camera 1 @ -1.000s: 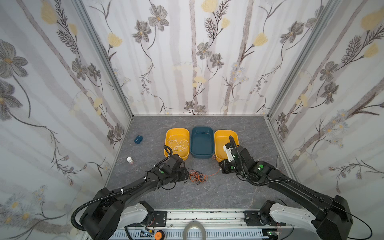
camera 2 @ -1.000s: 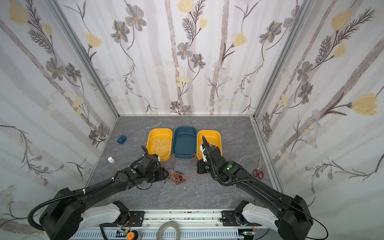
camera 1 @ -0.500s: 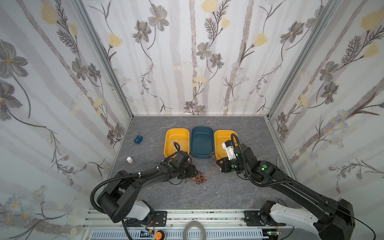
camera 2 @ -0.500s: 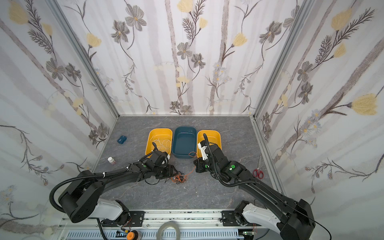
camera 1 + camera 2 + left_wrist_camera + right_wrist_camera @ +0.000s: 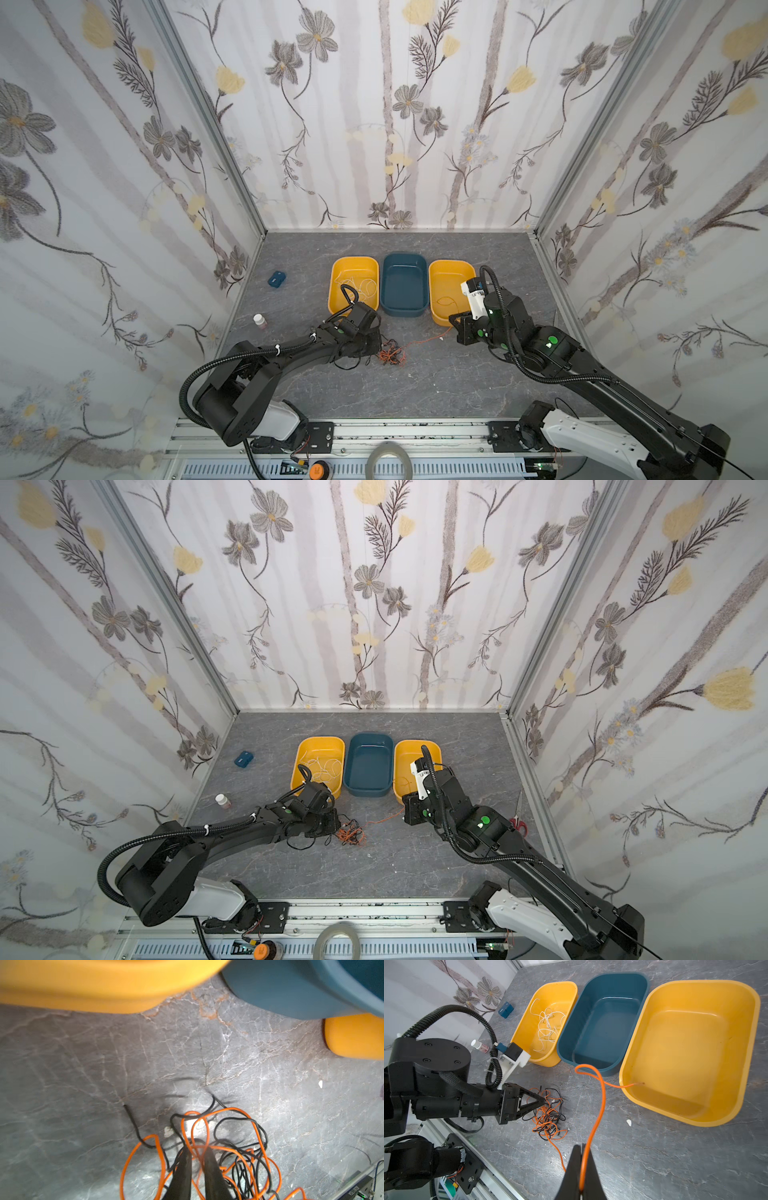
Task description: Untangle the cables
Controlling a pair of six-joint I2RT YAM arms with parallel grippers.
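right gripper (image 5: 582,1147) pinches one orange cable (image 5: 603,1095), whose end lies ahead over a yellow tub (image 5: 695,1123) rim. left gripper (image 5: 197,1150), nearly pressed together, nips the tangle (image 5: 548,1118) at its tips.

The desk (image 5: 415,390) is surfaced in grey, marble-veined material and is enclosed on three sides. The back wall (image 5: 386,124) and both side walls (image 5: 83,187) are papered in white with pale grey-brown stripes, grey flowers and yellow blooms. Aluminium posts (image 5: 208,120) are set in the two rear corners. A metal rail (image 5: 415,430) is fixed along the near edge. The scene is lit evenly and softly, and only faint shadows are cast on the desk.
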